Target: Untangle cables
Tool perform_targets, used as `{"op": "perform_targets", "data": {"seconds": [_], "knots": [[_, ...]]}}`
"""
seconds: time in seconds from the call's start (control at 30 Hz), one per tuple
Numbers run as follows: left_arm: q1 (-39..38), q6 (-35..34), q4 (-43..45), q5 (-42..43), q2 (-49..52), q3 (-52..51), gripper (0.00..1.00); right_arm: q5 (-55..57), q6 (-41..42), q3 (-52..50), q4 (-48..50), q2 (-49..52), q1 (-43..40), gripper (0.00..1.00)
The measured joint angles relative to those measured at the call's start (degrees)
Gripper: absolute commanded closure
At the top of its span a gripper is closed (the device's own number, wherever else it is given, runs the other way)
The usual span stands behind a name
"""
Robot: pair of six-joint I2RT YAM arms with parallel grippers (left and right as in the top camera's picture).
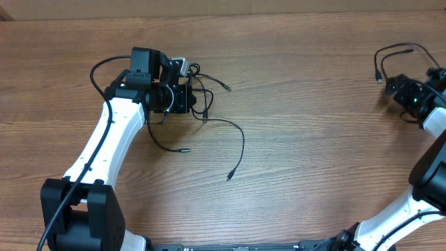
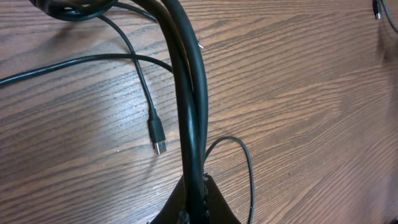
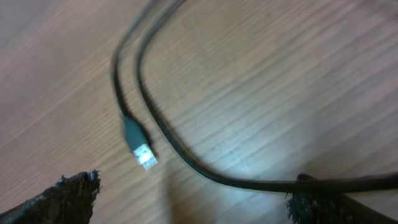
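The wooden table (image 1: 300, 90) fills every view. Its surface is light brown, with fine grain running horizontally in the overhead frame. Lighting is even overhead. The right wrist view shows glare at lower centre.

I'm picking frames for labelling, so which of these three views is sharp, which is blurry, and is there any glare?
Overhead: sharp, evenly lit, the cables casting only faint shadows on the table. Left wrist: wood grain and the plug crisp, the cords nearest the lens a dark band. Right wrist: soft, its connector smeared, pale glare on the wood near it.
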Motion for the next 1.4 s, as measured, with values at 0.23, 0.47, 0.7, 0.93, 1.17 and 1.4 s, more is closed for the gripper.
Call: {"op": "perform_targets", "data": {"seconds": [0.23,0.47,0.7,0.93,1.17,1.4], "knots": [[0.00,0.00,-0.11,0.02,0.00,0.00,0.96,2.29,5.27,0.04,14.34,7.32,-0.02,0.00],[0.00,0.00,-0.15,0.15,0.00,0.00,0.96,5.53,6.51,1.64,22.62,9.86,-0.04,0.00],[0.00,0.00,-0.13,0.15,0.00,0.00,0.96,3.72,6.91,6.34,15.28,10.12,-0.17,0.00],[0.00,-0.24,-0.70,0.17,0.00,0.00,0.96,1.77,6.19,9.09,-1.29,9.07,-1.01,0.00],[0.00,-0.52,-1.90,0.17,0.00,0.00,0.96,2.47,6.88,9.79,-19.30,4.24,-2.93,0.00],[0.00,-0.63,-1.84,0.17,0.00,0.00,0.96,1.01,7.32,8.17,-31.89,-0.48,-3.80,0.00]]}}
